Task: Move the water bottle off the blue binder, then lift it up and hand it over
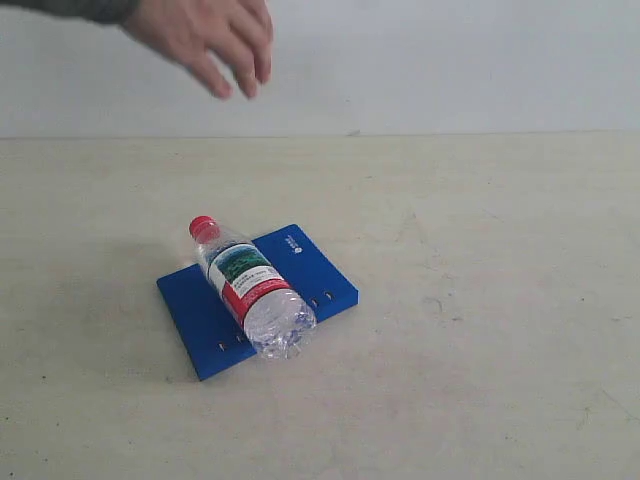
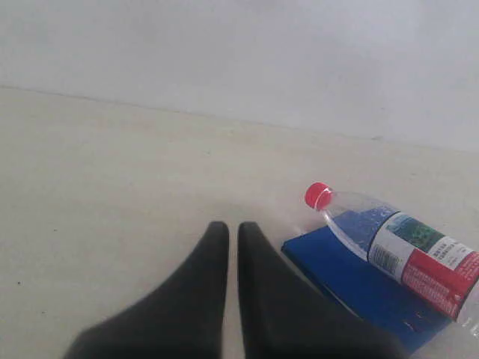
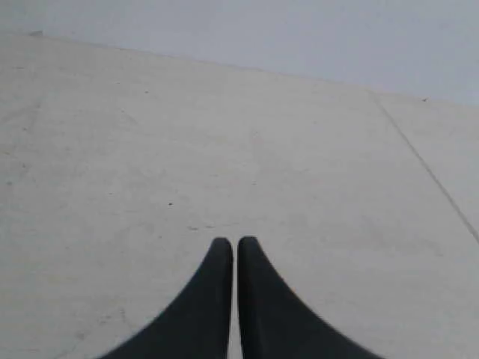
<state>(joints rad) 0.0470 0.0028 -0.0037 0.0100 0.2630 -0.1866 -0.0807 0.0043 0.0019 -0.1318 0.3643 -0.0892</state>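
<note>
Water bottle [image 1: 250,287], cap toward eleven o'clock, was not yet shifted off blue binder [image 1: 190,312]; pressed-together left gripper [image 2: 233,233] and right gripper [image 3: 235,248] needed spreading

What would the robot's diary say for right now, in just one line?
water bottle: lying on blue binder | left hand: shut, empty, apart from blue binder | right hand: shut, empty, over table | task: not begun
</note>
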